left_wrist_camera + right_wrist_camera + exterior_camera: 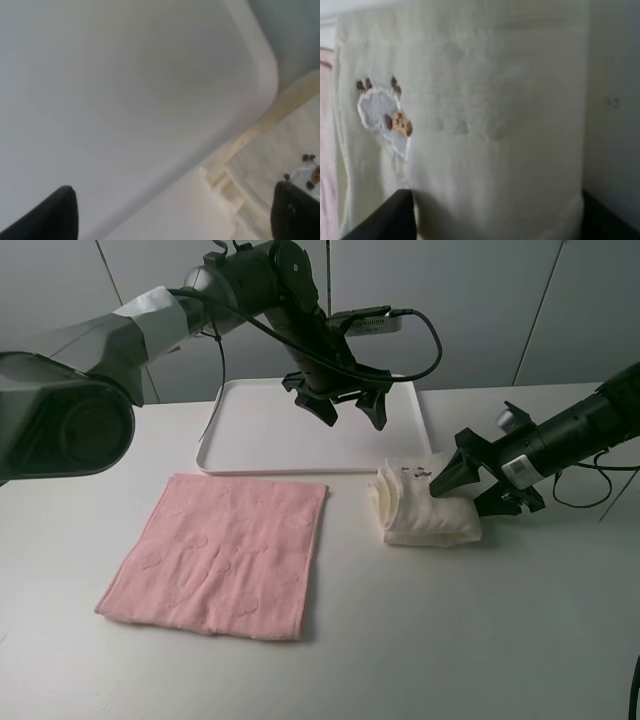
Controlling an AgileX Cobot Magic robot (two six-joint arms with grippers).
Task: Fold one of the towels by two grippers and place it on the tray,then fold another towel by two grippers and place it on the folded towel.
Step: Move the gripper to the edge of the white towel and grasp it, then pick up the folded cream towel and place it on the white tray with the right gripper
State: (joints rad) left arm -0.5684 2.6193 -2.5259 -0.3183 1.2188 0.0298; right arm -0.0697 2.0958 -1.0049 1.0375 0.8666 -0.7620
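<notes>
A cream towel (425,512), folded into a thick bundle with a small embroidered patch (382,112), lies on the table just off the white tray's (250,435) near right corner. My right gripper (470,492) is open, its jaws standing either side of the bundle's right end; the towel (495,125) fills the right wrist view. A pink towel (220,555) lies flat and unfolded at the front left. My left gripper (352,412) hangs open and empty over the tray's right part. The left wrist view shows the tray rim (265,75) and the cream towel (280,150) beyond it.
The tray holds nothing. The white table (480,640) stretches in front and to the right. Black cables hang from the left arm over the tray's back edge (420,335). A grey wall stands behind the table.
</notes>
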